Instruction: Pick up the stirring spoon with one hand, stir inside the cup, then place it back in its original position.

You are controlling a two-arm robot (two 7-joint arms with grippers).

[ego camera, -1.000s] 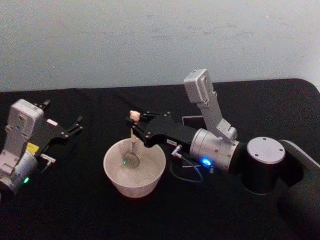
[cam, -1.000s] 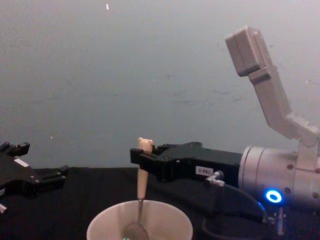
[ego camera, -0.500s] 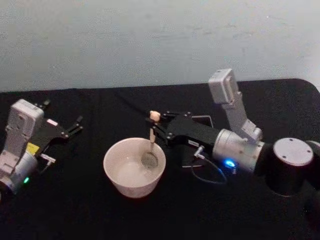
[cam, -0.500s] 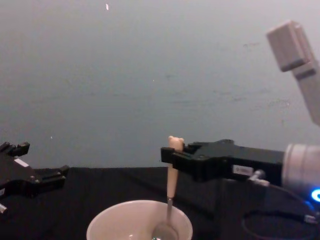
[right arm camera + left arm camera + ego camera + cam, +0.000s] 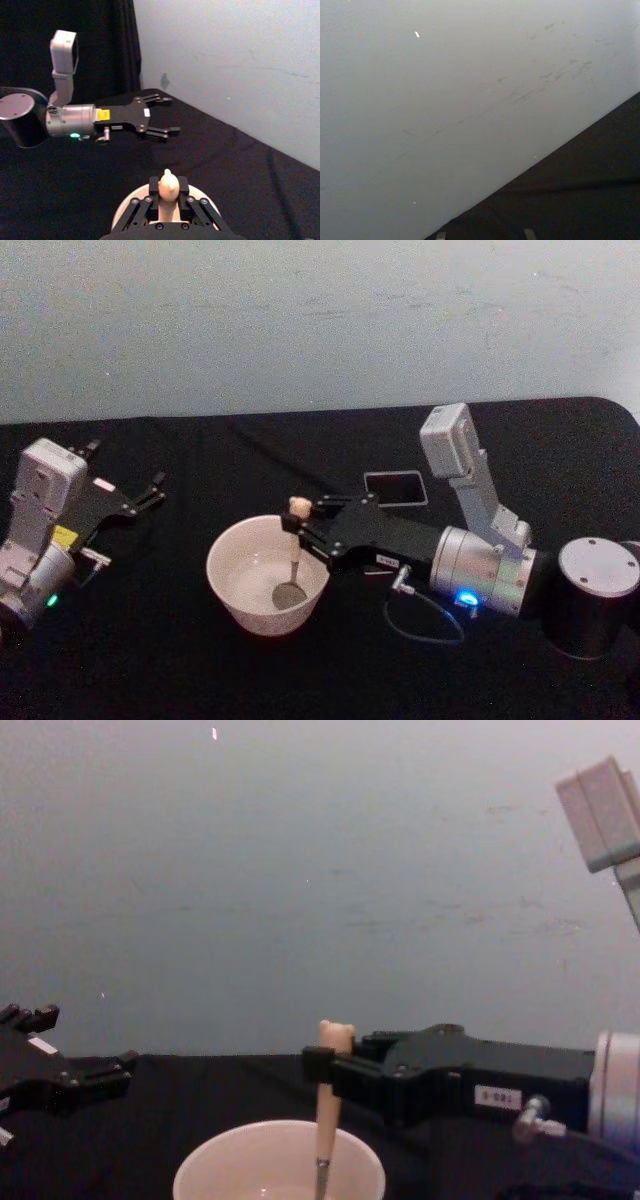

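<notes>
black cloth table [image 5: 150, 650], pale grey wall [image 5: 300, 320] behind. cup [image 5: 224, 585] near centre holds the stirring spoon [image 5: 294, 552]: upright, silver bowl down inside, bear head above the rim. right gripper [image 5: 297, 526] clamped on the beige handle. dark square holder [image 5: 396, 488] stands behind the right arm. left gripper [image 5: 153, 490] parked far left, fingers spread. small labels on both grippers, unreadable. half a second ago the spoon stood at the cup's right side; now nearer its middle.
</notes>
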